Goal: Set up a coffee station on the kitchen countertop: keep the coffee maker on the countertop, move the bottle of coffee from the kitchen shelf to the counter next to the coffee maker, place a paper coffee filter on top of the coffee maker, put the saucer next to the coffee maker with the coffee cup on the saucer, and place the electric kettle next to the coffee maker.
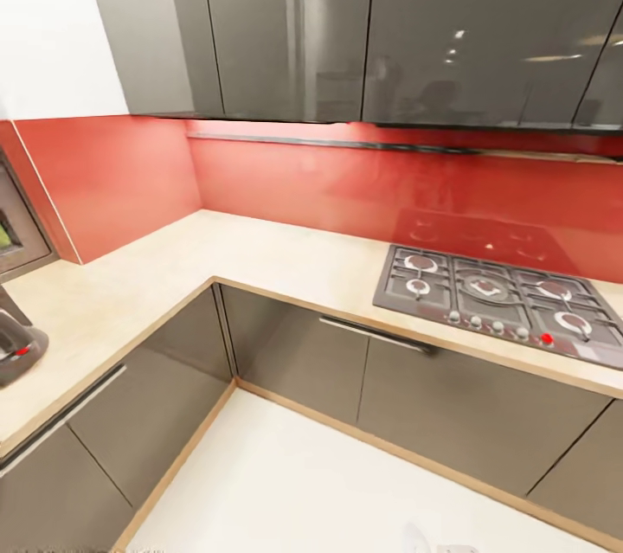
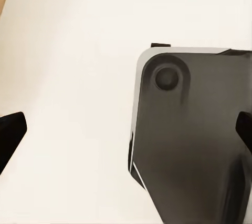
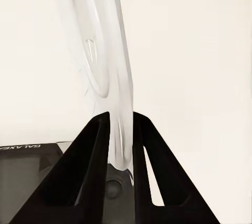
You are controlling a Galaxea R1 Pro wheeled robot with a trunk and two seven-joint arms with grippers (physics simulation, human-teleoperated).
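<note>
1. Saucer (image 3: 102,56), seen edge-on in the right wrist view: a thin white round plate with a sunken middle, standing upright between the two black fingers (image 3: 92,171) of the right hand (image 3: 119,145), which are pressed onto its lower rim. Its far rim is cut off by the picture's edge, and pale floor lies behind it.
2. In the left wrist view the left hand (image 2: 126,129) is spread wide, one dark fingertip (image 2: 9,129) at each side of the picture with nothing between them; a dark grey part of the robot's body (image 2: 194,140) sits beyond, over the same pale floor.
3. In the head view, at the near left end of the L-shaped wood-grain bench (image 1: 173,267), a dark appliance with a small red switch (image 1: 16,345) stands, mostly cut off by the picture's edge; whether it is the coffee maker or the kettle I cannot tell.
4. Farther along, set into the right-hand run of the bench, is a grey gas hob (image 1: 502,302).
5. Behind it rises a red backsplash (image 1: 285,181), and above that glossy dark grey wall cabinets (image 1: 346,16).
</note>
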